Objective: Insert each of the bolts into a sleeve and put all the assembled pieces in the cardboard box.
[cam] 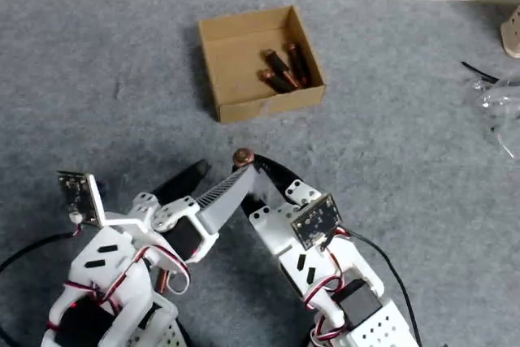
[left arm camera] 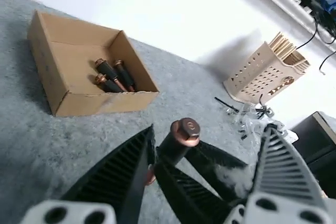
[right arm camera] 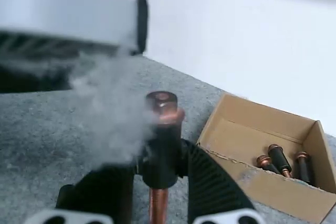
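Observation:
My right gripper (cam: 249, 171) is shut on a black sleeve with a copper bolt (cam: 242, 157) through it, held upright above the grey carpet. The copper head (right arm camera: 161, 103) tops the sleeve and the shank (right arm camera: 156, 203) sticks out below, between the black jaws of the right gripper (right arm camera: 160, 169). My left gripper (cam: 230, 171) is open, with its black finger (left arm camera: 123, 174) and grey finger (left arm camera: 278, 163) on either side of the held piece (left arm camera: 181, 132). Farther off, the cardboard box (cam: 244, 108) holds three assembled pieces (cam: 284, 69), which also appear in the left wrist view (left arm camera: 113, 77) and the right wrist view (right arm camera: 278, 161).
A beige perforated holder (left arm camera: 262, 74) with wooden sticks stands by the white wall at the far right (cam: 512, 30). A clear plastic bag with black ties (cam: 494, 91) lies near it. Grey carpet lies open between the arms and the box.

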You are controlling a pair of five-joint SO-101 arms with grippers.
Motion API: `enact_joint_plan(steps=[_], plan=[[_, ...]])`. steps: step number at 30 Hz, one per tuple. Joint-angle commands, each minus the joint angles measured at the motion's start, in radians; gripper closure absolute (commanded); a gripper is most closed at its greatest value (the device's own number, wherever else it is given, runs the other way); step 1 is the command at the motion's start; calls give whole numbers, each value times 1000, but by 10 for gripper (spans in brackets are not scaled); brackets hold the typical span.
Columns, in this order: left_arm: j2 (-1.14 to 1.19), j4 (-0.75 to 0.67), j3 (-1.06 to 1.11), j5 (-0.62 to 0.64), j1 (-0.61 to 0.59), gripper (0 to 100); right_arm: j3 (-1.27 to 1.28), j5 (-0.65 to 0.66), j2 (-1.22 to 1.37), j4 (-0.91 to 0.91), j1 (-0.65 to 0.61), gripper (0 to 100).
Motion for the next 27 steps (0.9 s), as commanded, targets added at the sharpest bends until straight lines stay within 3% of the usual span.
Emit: enact_joint_plan(steps=[1,3,7,10,13,18,27], plan=[[-5,9,-33,8,-94,706,-36,-12,-13,-45,7,995],[-5,8,-4,8,-170,724,-36,-12,-13,-45,7,995],[-5,5,45,-57,-306,891,-36,-12,-13,-45,7,995],[-5,-64,90,-233,-386,1000,-36,-12,-13,-45,7,995],[-5,-87,160,-396,-461,976,-36,-12,-13,-45,7,995],[-5,-210,331,-796,-476,995,-36,-12,-13,-47,12,995],[-5,-367,472,-815,-481,994,-31,-12,-10,-45,8,995]])
